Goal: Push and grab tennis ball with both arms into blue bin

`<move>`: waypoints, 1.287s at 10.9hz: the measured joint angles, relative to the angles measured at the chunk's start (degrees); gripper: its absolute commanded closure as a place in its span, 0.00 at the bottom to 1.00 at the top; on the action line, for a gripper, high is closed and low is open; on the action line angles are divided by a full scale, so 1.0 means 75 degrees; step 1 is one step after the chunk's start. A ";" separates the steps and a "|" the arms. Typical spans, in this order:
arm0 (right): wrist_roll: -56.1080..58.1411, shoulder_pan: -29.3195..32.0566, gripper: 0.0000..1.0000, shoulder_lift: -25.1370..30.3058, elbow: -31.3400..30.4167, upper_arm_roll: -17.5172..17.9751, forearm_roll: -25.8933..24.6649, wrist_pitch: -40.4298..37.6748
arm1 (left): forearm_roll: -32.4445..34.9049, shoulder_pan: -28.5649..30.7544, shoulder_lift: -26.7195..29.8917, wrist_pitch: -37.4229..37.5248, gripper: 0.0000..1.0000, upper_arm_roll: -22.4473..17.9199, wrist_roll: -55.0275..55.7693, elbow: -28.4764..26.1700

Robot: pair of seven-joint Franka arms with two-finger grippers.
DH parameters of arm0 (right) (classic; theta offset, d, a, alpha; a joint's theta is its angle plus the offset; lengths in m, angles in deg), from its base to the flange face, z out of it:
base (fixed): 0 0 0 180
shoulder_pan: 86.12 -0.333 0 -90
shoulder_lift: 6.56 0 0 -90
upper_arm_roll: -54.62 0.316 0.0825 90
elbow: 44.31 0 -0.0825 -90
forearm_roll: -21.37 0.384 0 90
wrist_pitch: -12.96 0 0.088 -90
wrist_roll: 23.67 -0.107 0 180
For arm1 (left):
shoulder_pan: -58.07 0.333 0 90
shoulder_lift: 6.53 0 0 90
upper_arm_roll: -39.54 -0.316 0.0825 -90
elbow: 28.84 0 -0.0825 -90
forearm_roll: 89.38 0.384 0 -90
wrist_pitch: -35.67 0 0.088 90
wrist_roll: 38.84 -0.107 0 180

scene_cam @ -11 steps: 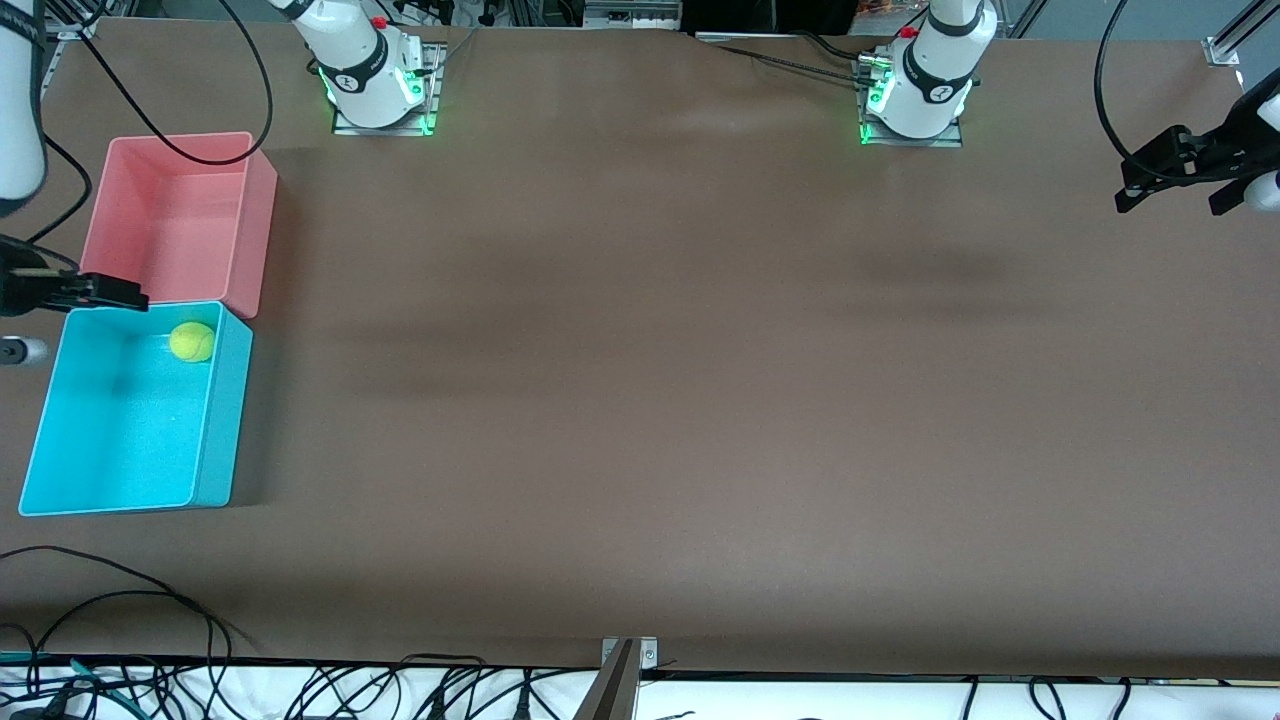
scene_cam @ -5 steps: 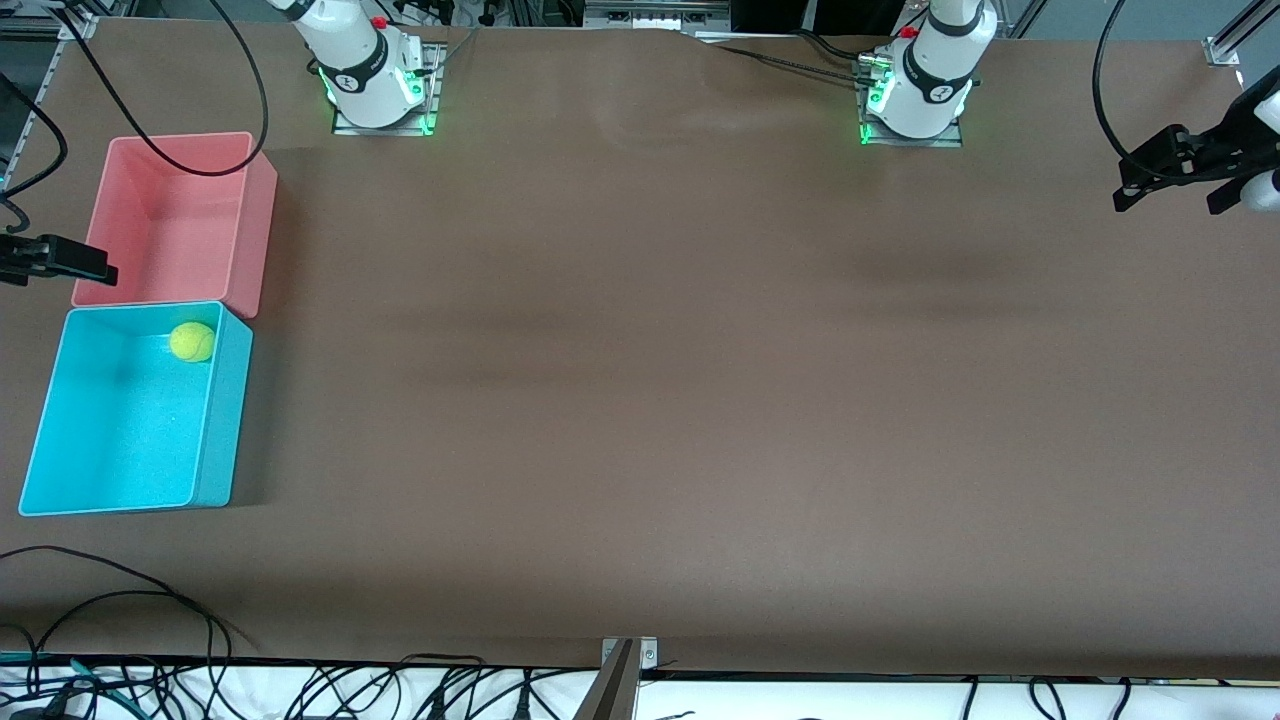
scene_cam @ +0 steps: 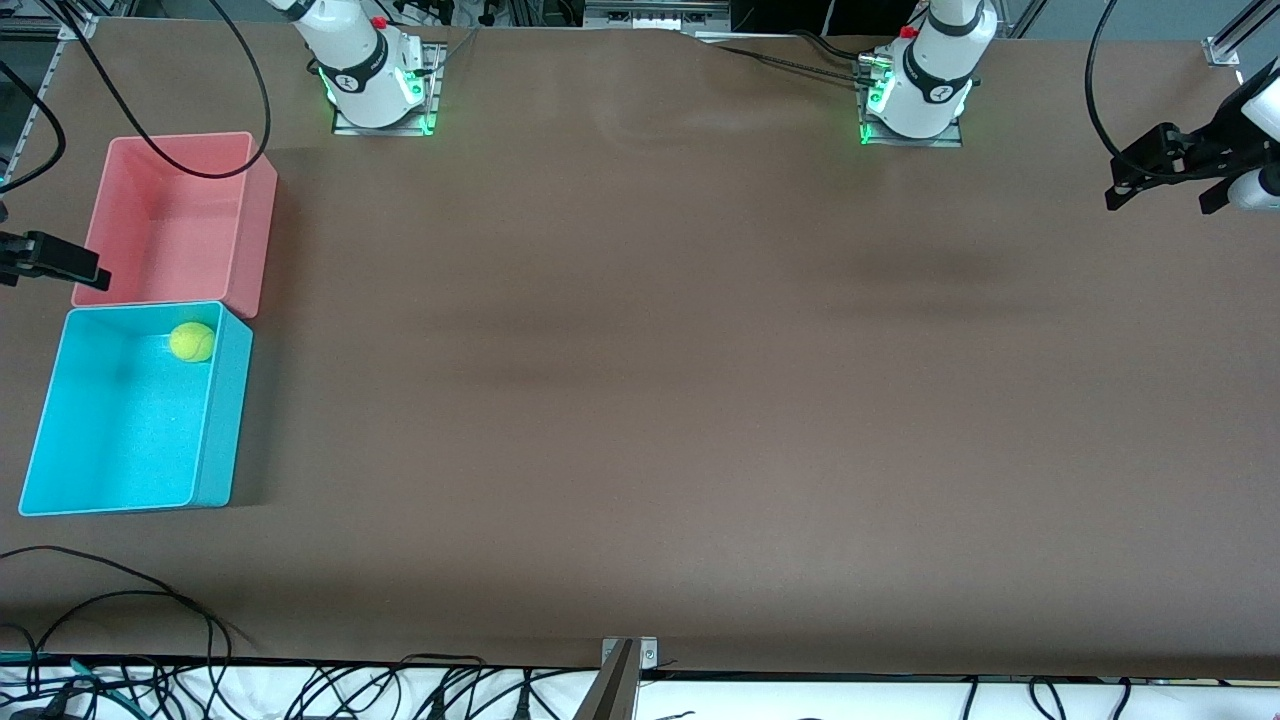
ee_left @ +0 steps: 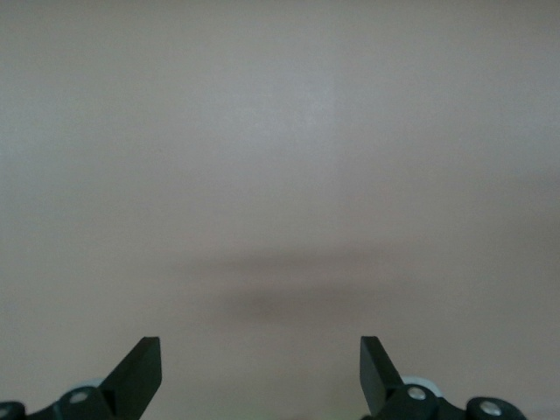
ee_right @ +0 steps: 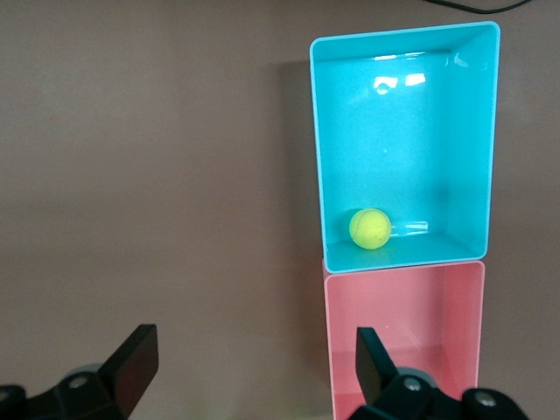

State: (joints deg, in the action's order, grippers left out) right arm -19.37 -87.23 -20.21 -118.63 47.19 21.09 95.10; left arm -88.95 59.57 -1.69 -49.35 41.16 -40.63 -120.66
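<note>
The tennis ball [scene_cam: 191, 342] lies inside the blue bin [scene_cam: 120, 440], in the corner next to the pink bin. It also shows in the right wrist view [ee_right: 370, 228], inside the blue bin [ee_right: 411, 131]. My right gripper [scene_cam: 55, 262] is open and empty, up in the air over the table's edge beside the pink bin; its fingers [ee_right: 136, 359] stand wide apart. My left gripper [scene_cam: 1160, 192] is open and empty, over the table's edge at the left arm's end. In the left wrist view its fingers [ee_left: 140, 367] frame bare table only.
A pink-red bin [scene_cam: 170, 230] stands empty, touching the blue bin on the side farther from the front camera; it also shows in the right wrist view [ee_right: 411, 332]. The arm bases [scene_cam: 375, 85] [scene_cam: 915, 95] stand along the table's back edge. Cables [scene_cam: 120, 600] trail at the near edge.
My right gripper has moved off the blue bin's corner, away from the front camera, to beside the pink bin. My left gripper has shifted only slightly. The ball has not moved.
</note>
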 measured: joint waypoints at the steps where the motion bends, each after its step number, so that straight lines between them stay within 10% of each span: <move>1: -0.0044 -0.0044 0.00 0.0014 0.0027 0.0038 0.0002 -0.0152 | 0.0000 -0.0001 0.0000 0.0016 0.00 0.0000 0.0000 0.0002; 8: -0.0897 -0.0094 0.00 0.2310 -0.2799 0.0933 0.0015 0.1177 | 0.0000 -0.0009 -0.0002 0.0040 0.00 0.0011 0.0011 0.0020; 14: -0.0920 -0.0170 0.00 0.2275 -0.2697 0.0962 0.0078 0.0695 | 0.0000 -0.0017 -0.0002 0.0043 0.00 0.0030 0.0022 0.0021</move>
State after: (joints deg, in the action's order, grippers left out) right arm -26.27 -88.50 -3.15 -138.86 54.41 21.67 100.32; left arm -88.95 59.45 -1.70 -49.02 41.38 -40.47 -120.50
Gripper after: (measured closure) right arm 0.000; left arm 0.000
